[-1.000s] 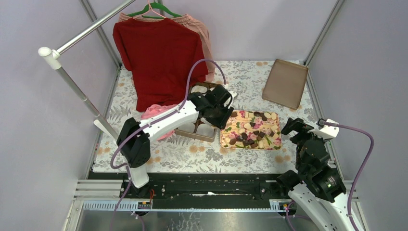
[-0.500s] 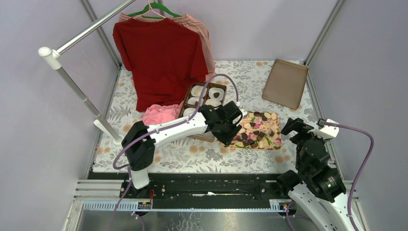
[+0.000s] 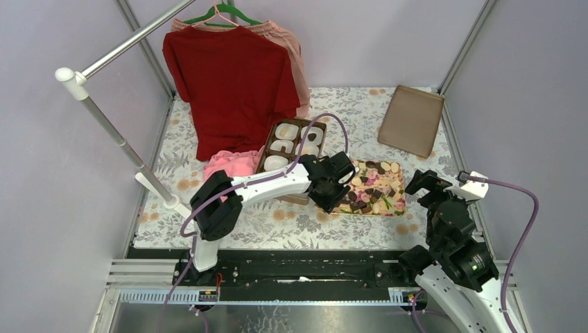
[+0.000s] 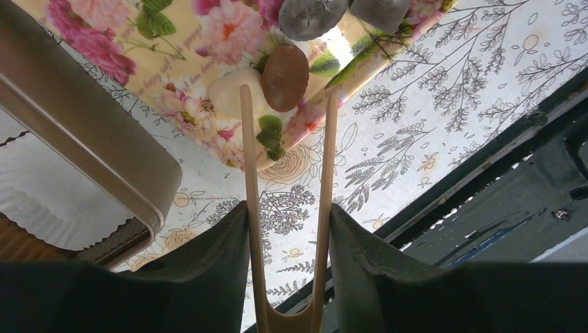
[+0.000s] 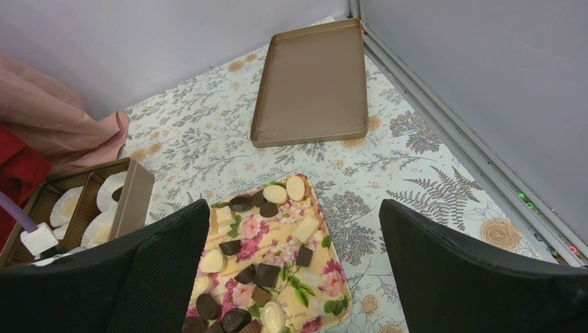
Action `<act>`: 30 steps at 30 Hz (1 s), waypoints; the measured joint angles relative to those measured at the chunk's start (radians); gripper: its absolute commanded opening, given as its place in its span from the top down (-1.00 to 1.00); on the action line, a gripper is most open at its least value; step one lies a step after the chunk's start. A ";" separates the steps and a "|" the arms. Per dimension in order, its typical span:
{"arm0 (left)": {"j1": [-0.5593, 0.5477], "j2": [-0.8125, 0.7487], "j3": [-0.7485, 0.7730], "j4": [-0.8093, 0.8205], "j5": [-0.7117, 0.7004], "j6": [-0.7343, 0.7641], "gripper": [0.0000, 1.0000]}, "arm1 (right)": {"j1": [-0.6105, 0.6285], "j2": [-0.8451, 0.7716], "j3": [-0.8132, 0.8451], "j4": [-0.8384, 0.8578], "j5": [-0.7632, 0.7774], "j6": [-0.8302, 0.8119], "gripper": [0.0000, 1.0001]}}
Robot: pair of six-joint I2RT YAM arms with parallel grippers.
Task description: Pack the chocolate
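Observation:
The chocolate point(image 3: 372, 187) lies as several dark and cream pieces on a flower-patterned tray point(image 3: 397, 206). My left gripper point(image 3: 331, 186) hovers at the tray's near-left corner, shut on cream tongs point(image 4: 250, 201). In the left wrist view the left gripper point(image 4: 288, 215) points the tongs' spread tips to either side of a brown oval piece point(image 4: 285, 78), beside a cream piece point(image 4: 230, 94). A brown box point(image 3: 265, 149) with white paper cups point(image 3: 281, 146) stands left of the tray. My right gripper point(image 3: 444, 182) waits open to the right of the tray, with the tray's pieces point(image 5: 267, 274) in its view.
A flat brown lid point(image 3: 410, 119) lies at the back right. A red shirt point(image 3: 232, 83) hangs from a rail point(image 3: 104, 118) at the back left, above a pink cloth point(image 3: 225, 163). The table's near edge point(image 4: 444, 187) runs in front of the tray corner.
The left arm has swung from above the box rightward and nearer, bringing the tongs to the tray's near-left corner. The right arm has not moved.

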 measured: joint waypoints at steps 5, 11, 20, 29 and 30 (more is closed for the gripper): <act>0.000 0.031 0.019 -0.001 -0.012 0.012 0.03 | 0.000 0.000 0.000 0.000 0.000 0.000 -1.00; 0.000 0.053 0.031 -0.001 -0.013 0.017 0.09 | 0.000 0.000 -0.005 0.001 0.000 -0.002 -1.00; 0.000 0.079 0.039 -0.004 -0.006 0.021 0.15 | 0.000 0.000 -0.006 0.003 0.000 -0.004 -1.00; 0.000 0.090 0.048 -0.016 0.003 0.023 0.26 | 0.000 0.000 -0.007 0.007 0.000 -0.004 -1.00; 0.000 0.090 0.048 -0.018 0.003 0.023 0.29 | 0.000 0.000 -0.007 0.008 0.000 -0.004 -1.00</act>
